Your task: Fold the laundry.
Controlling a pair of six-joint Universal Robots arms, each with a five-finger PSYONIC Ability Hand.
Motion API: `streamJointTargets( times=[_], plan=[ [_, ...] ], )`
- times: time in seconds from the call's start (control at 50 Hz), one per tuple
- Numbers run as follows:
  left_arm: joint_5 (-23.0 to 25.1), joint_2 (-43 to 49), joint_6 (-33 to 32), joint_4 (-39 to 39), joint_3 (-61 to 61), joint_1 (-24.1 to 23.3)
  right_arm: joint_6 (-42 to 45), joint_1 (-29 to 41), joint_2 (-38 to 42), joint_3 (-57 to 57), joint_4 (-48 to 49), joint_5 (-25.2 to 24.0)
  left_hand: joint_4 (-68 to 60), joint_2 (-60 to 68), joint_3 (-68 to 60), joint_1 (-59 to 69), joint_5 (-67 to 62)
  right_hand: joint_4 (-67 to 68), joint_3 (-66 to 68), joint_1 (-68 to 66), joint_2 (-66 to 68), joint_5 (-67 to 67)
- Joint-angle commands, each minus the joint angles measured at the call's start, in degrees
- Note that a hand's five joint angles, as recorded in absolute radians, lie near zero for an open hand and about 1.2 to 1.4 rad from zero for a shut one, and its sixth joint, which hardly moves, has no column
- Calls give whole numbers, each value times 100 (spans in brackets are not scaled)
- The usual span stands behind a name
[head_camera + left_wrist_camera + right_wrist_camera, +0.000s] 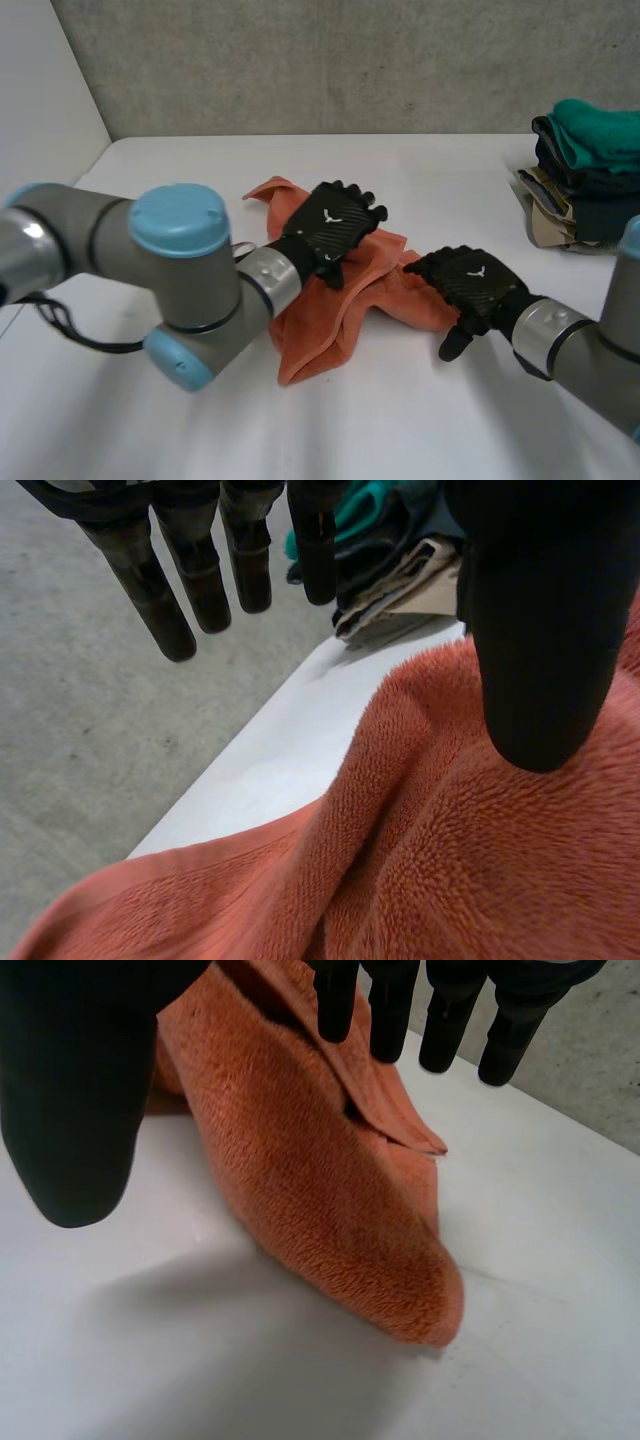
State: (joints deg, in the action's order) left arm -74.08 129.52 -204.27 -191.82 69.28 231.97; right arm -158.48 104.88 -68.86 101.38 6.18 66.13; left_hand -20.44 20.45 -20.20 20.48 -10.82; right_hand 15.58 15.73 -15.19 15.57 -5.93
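Towel bunched beneath my left hand, fingers straight. Right hand, fingers spread over its edge, grips nothing. Poised to flatten it, I judge.

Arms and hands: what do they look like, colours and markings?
The left arm and right arm are thick grey tubes with round light-blue caps at joints and silvery cuffs at the wrists. The left hand and right hand are black, weave-patterned, each with a small white mark on its back.
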Motion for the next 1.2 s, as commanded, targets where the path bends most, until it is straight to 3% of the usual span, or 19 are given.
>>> streamJointTargets(
  times=[0.02, 0.1, 0.14, 0.16, 0.22, 0.26, 0.34, 0.42, 0.5, 0.7, 0.84, 1.02, 1.2],
  plan=[
    [-18, 968, -314, 399, -1073, -73, 81, 208, 539, -188, 375, 303, -1531, 1529, -1554, 1527, -1492, 1835, 1821, -1874, 1836, -1801],
    [25, 1251, -578, 795, -1461, -47, 107, 235, 750, -408, 647, 462, -3398, 3397, -3422, 3394, -3360, 4441, 4426, -4480, 4442, -4406],
    [87, 1295, -666, 892, -1549, -38, 203, 235, 786, -566, 787, 567, -5079, 5077, -5102, 5075, -5040, 6250, 6235, -6289, 6251, -6215],
    [87, 1295, -675, 875, -1550, -38, 265, 235, 786, -619, 832, 602, -5667, 5665, -5691, 5663, -5629, 6440, 6425, -6479, 6441, -6405],
    [-9, 1277, -684, 682, -1619, -12, 554, 235, 777, -873, 990, 673, -5956, 5955, -5980, 5952, -5918, 6442, 6427, -6481, 6443, -6407],
    [-324, 1233, -675, 208, -1742, 58, 686, 244, 777, -1093, 1069, 699, -5956, 5955, -5980, 5952, -5918, 6442, 6427, -6481, 6443, -6407],
    [-1387, 822, -693, -907, -1875, 278, 854, 252, 786, -1927, 1157, 840, -5956, 5955, -5980, 5952, -5918, 6442, 6427, -6481, 6443, -6407],
    [-2048, 127, -684, -1699, -1778, 498, 810, 235, 768, -2762, 1175, 1147, -5956, 5955, -5980, 5952, -5918, 6442, 6427, -6481, 6443, -6407],
    [-2110, -471, -675, -1859, -1278, 595, 635, 252, 654, -3317, 1315, 1455, -5956, 5955, -5980, 5952, -5918, 6442, 6427, -6481, 6443, -6407],
    [-2180, -2018, -561, -1367, 1393, 516, 476, 235, 601, -3528, 1641, 1473, -5956, 5955, -5980, 5952, -5918, 6442, 6427, -6481, 6443, -6407],
    [-2233, -2738, 158, -1174, 2992, 305, 476, 296, 997, -3590, 1597, 1613, -5956, 5955, -5980, 5952, -5918, 6442, 6427, -6481, 6443, -6407],
    [-2189, -3082, 520, -998, 3565, 261, 643, 393, 874, -2880, 728, 1359, -5956, 5955, -5980, 5952, -5918, 6442, 6427, -6481, 6443, -6407],
    [-2066, -3039, 1029, -848, 3469, 32, 600, 455, 996, -2869, 726, 866, -5956, 5955, -5980, 5952, -5918, 6442, 6427, -6481, 6443, -6407]
  ],
)
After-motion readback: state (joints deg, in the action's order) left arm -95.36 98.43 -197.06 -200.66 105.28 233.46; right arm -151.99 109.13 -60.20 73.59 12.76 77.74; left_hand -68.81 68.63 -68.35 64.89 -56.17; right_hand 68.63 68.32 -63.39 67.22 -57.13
